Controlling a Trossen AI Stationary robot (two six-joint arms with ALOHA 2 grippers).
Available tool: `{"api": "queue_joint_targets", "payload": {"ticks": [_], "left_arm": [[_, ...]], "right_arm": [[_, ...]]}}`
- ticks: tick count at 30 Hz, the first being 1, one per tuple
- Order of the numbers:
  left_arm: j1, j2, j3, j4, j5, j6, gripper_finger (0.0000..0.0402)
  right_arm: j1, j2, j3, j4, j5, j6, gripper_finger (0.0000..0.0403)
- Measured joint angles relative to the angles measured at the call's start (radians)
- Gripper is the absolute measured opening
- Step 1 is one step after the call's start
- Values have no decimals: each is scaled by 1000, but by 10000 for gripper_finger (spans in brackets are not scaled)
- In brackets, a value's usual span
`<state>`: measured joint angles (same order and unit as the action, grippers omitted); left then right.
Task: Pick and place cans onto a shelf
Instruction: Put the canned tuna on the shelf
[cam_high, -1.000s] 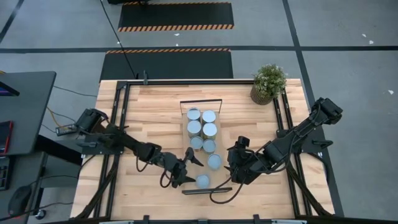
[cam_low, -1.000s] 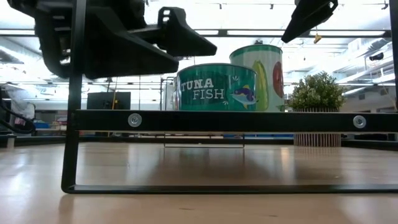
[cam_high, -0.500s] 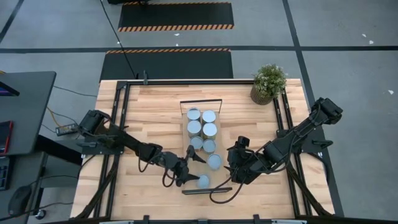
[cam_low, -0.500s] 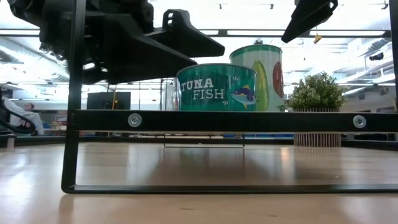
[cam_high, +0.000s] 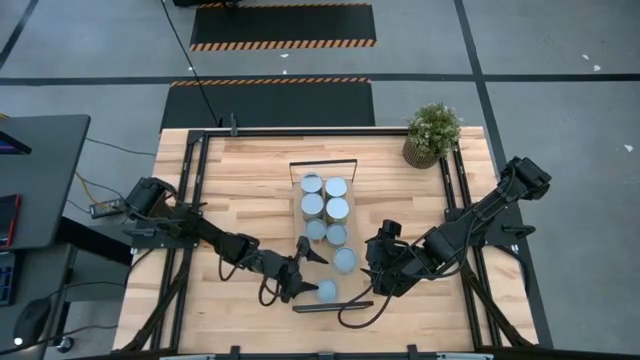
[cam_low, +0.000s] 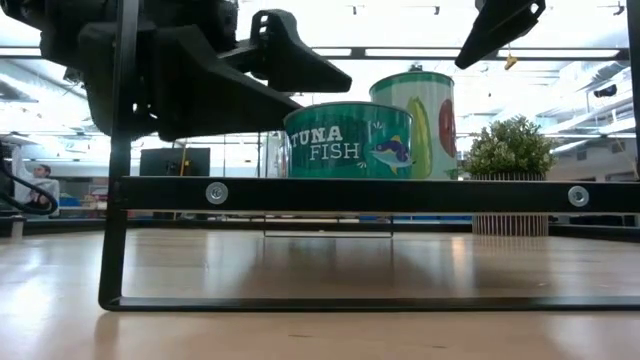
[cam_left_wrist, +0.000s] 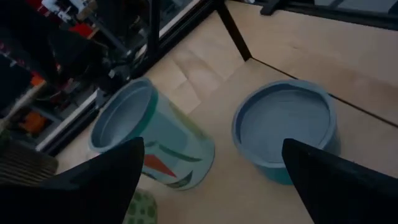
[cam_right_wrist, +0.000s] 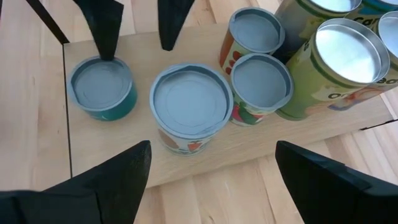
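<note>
Right now your left gripper (cam_high: 303, 268) hangs over the near end of the shelf (cam_right_wrist: 205, 155) with its fingers spread wide and nothing between them — the left wrist view shows both dark fingers well apart, one in front of the short teal can (cam_left_wrist: 285, 129), the other in front of a taller one. That can, the one labelled tuna fish in the low view (cam_low: 348, 140), stands upright on the shelf board by one fingertip, outside the gap between the two, not touched by either. A taller can with a carrot on its label (cam_left_wrist: 152, 142) stands just beside it, further along the board from your gripper.

Your right gripper (cam_high: 382, 262) waits on the other side of the shelf, also open and empty, looking across at the same row; from there the teal can (cam_right_wrist: 102, 88) is at the end of the line, the broad can (cam_right_wrist: 188, 106) next to it, then the other cans (cam_high: 325, 200) packed close together toward the far end.

By my reading, every can already sits on the board, so you are either just letting go of the teal one or lining up on it — I cannot say which. If you mean to leave it, lift straight up, so neither finger catches the rim or knocks the neighbour. If you mean to grip it, come down squarely around it first, then close.
</note>
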<state>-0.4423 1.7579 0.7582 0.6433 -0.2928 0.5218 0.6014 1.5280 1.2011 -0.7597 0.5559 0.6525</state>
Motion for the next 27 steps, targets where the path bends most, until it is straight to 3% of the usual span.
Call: {"api": "queue_joint_targets", "payload": {"ticks": [6, 13, 19, 27], "left_arm": [[9, -12, 0, -28, 93, -133, 376], [14, -74, 2, -64, 95, -162, 352], [-1, -97, 2, -217, 99, -174, 348], [10, -32, 2, -124, 91, -199, 348]], "right_arm": [[1, -4, 0, -4, -1, -5, 352], [1, -56, 0, -5, 21, -9, 352], [1, -64, 1, -6, 28, -25, 352], [1, -64, 1, -5, 53, -35, 352]]}}
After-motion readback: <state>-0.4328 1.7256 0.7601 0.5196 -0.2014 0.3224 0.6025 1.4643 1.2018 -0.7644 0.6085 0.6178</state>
